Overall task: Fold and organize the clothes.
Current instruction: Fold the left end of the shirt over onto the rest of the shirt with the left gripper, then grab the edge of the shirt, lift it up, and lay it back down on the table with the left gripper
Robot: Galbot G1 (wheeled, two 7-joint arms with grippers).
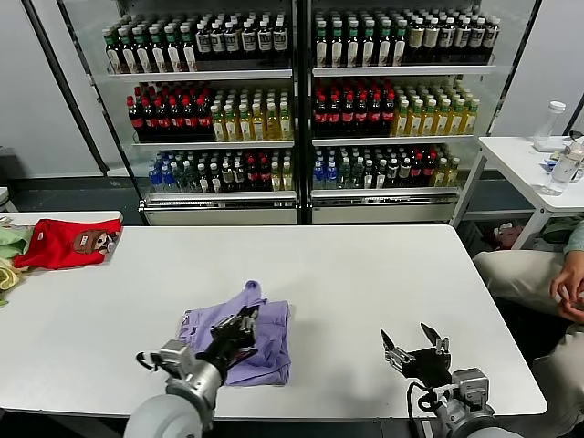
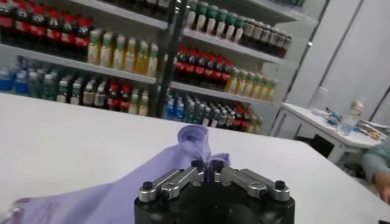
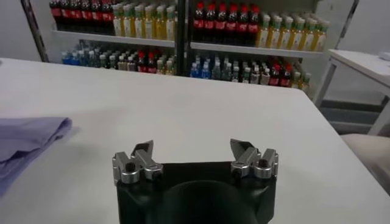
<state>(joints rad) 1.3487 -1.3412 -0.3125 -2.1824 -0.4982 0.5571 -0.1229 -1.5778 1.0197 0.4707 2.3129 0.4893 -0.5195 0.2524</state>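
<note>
The lavender T-shirt (image 1: 260, 333) lies bunched and partly folded on the white table (image 1: 365, 274), near the front, left of centre. One corner sticks up at its far side. My left gripper (image 1: 239, 327) is over the shirt and shut on a pinch of its cloth; the left wrist view shows the fingers closed on the purple fabric (image 2: 196, 141). My right gripper (image 1: 416, 347) is open and empty above the table near the front right, apart from the shirt. In the right wrist view the shirt's edge (image 3: 27, 137) shows off to the side of the gripper (image 3: 194, 149).
A red garment with a brown cartoon patch (image 1: 68, 244) and a pale green cloth (image 1: 11, 242) lie at the far left edge. Drink coolers (image 1: 301, 100) stand behind the table. A person's legs and hand (image 1: 547, 283) are at the right, by a side table (image 1: 525, 160).
</note>
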